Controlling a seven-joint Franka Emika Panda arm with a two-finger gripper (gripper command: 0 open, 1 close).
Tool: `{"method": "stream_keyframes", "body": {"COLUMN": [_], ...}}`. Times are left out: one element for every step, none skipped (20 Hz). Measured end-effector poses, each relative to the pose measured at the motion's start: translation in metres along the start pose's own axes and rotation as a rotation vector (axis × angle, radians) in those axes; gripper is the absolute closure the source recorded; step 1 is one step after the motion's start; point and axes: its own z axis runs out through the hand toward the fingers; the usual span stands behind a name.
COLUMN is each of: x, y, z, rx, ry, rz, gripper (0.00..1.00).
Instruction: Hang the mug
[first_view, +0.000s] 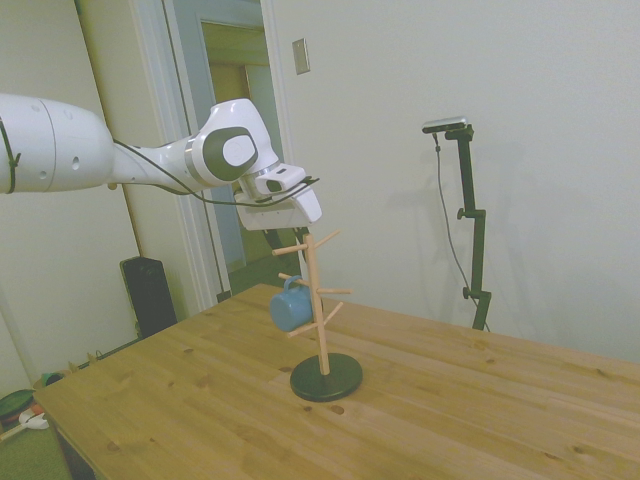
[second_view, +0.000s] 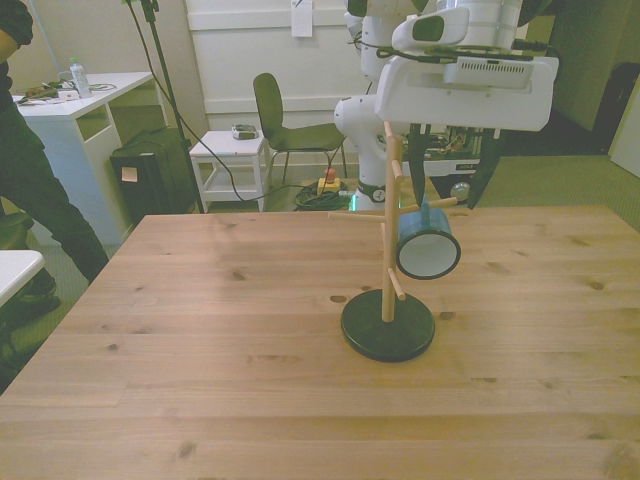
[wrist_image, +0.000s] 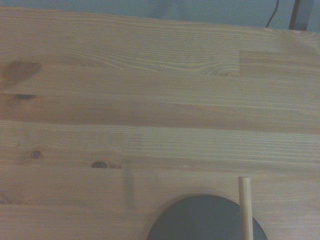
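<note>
The little blue mug (first_view: 291, 305) (second_view: 428, 246) hangs by its handle on a side peg of the wooden peg stand (first_view: 320, 300) (second_view: 389, 240), up off the table (first_view: 450, 400) (second_view: 200, 330). Its open mouth faces the front camera. The stand has a round black base (first_view: 326, 377) (second_view: 388, 328) (wrist_image: 205, 220) that sits on the table. The gripper (first_view: 290, 225) (second_view: 445, 140) sits just above the stand's top. Nobody can tell from the pictures if its fingers are apart or together. A person (second_view: 30, 170) stands at the front view's left.

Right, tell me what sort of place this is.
Probably a robotics lab set up in an office-like room. A white Franka arm works at a wooden table, with a white desk, a chair and trailing cables behind.
</note>
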Motion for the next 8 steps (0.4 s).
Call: {"method": "stream_keyframes", "body": {"x": [-0.001, -0.003, -0.006, -0.010, -0.016, -0.023, -0.031, -0.039], "y": [-0.001, -0.003, -0.006, -0.011, -0.019, -0.026, -0.033, -0.040], "z": [-0.004, -0.008, -0.013, -0.017, -0.021, -0.024, -0.027, -0.029], "rx": [0.006, 0.013, 0.023, 0.038, 0.056, 0.073, 0.085, 0.091], "ry": [0.004, 0.008, 0.015, 0.026, 0.038, 0.048, 0.054, 0.053], "rz": [-0.002, -0.006, -0.013, -0.026, -0.041, -0.059, -0.076, -0.089], "gripper": [0.00, 0.00, 0.00, 0.00, 0.00, 0.00, 0.00, 0.00]}}
